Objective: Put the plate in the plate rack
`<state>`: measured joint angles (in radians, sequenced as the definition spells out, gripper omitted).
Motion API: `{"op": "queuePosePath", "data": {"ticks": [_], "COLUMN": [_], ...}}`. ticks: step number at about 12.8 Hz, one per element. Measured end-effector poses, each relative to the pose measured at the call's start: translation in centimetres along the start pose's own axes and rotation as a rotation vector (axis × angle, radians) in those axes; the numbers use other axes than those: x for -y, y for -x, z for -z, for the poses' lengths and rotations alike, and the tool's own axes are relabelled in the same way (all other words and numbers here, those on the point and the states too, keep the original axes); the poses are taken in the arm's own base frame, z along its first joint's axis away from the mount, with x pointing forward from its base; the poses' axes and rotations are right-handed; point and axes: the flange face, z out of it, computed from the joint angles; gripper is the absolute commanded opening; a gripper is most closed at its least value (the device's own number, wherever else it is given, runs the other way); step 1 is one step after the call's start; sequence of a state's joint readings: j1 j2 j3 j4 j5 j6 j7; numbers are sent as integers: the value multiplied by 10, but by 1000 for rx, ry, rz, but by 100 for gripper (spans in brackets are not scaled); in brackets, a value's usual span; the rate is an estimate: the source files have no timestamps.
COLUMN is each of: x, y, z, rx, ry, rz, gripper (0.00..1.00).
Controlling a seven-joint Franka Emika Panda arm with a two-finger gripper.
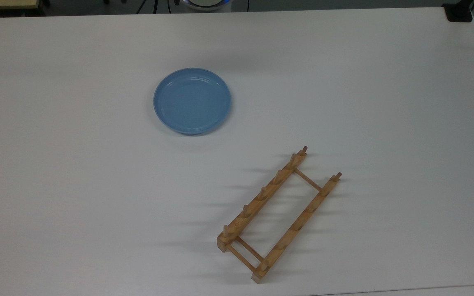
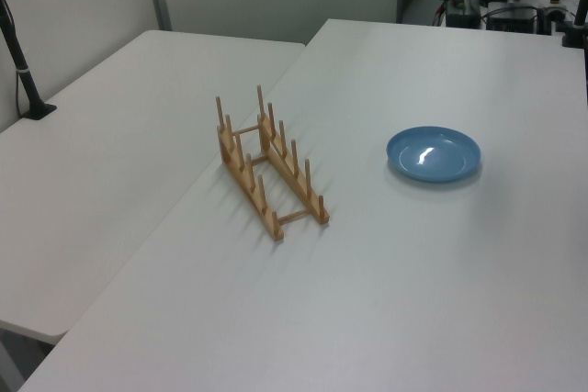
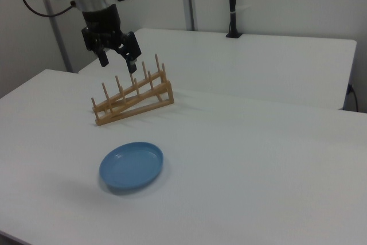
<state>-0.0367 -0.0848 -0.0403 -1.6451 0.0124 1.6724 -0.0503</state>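
The light-blue plate (image 1: 192, 101) lies flat and right side up on the white table (image 1: 56, 205); I also see the plate (image 2: 433, 154) in the left view and the plate (image 3: 131, 165) near the front in the right view. The light-wood plate rack (image 1: 261, 195) stands apart from it, lying diagonally toward the top view's lower right, its pegs upright and no plate in it. The rack (image 2: 296, 185) sits near the table's seam in the left view. In the right view my gripper (image 3: 118, 64) hangs open and holding nothing, high in the air at the upper left, in front of the rack (image 3: 135, 111).
A second white table (image 2: 92, 162) adjoins along a seam by the rack. A black post (image 2: 23, 71) stands clamped on it, also seen as a black post (image 3: 232, 4) in the right view. A black clamp (image 1: 459, 12) sits at the top view's upper right corner.
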Motion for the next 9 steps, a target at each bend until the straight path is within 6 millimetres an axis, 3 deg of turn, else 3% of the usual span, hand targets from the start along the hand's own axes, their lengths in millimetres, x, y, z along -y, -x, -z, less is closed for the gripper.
{"op": "queuePosePath", "data": {"ticks": [6, 9], "x": [1, 1], "y": [0, -2], "z": [-1, -6], "rx": [2, 11], "ry": [0, -1], "rz": [24, 155], "gripper": [100, 100]}}
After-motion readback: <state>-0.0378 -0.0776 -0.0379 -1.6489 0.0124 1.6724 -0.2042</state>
